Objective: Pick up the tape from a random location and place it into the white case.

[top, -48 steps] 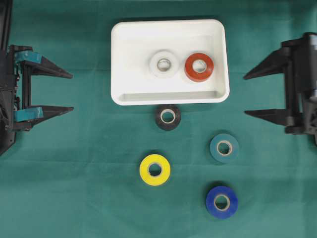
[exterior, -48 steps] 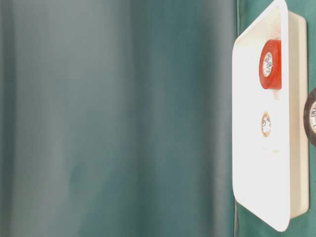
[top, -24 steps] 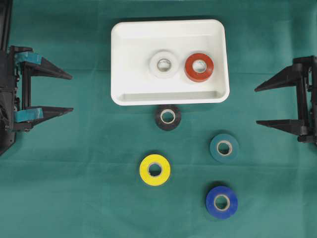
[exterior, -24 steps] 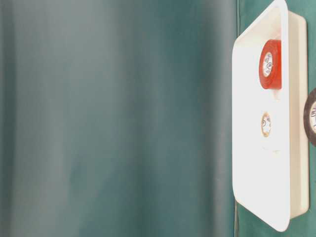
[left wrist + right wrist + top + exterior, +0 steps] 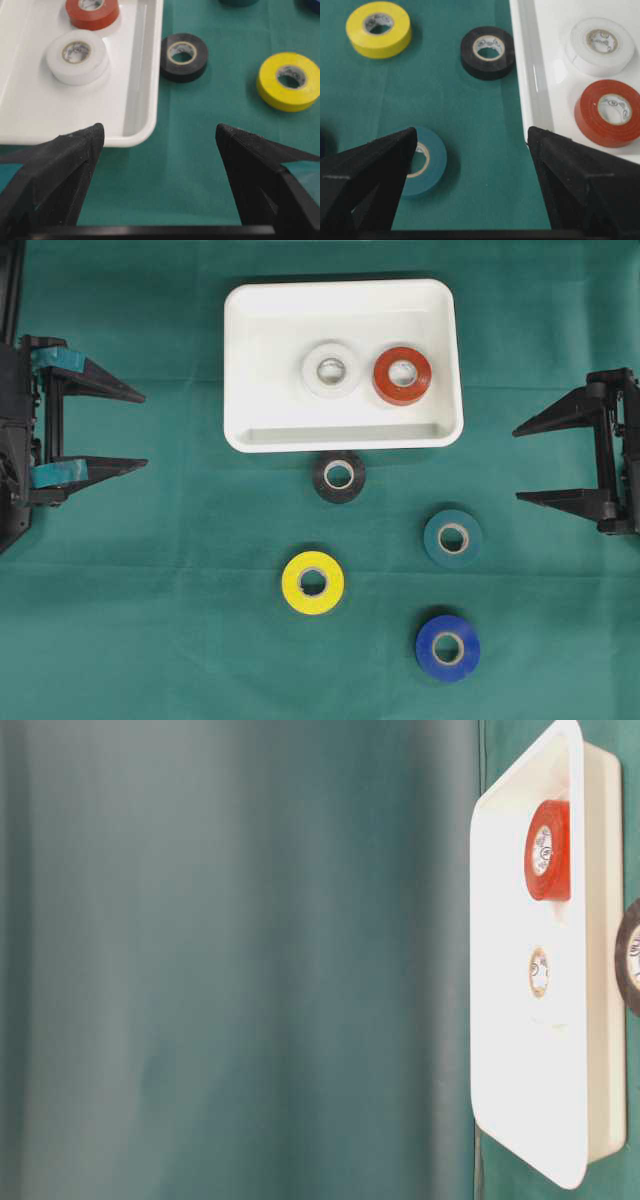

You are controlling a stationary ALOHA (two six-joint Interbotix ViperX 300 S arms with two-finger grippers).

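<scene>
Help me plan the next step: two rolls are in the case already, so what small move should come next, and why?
Probably ease the open right gripper toward the teal roll: it lies nearest that side, flat on the cloth outside the white case.

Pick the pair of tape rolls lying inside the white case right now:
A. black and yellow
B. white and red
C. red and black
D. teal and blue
B: the overhead view shows the white roll and the red roll side by side inside the white case, while the black roll, yellow roll, teal roll and blue roll all lie on the green cloth outside it.
</scene>
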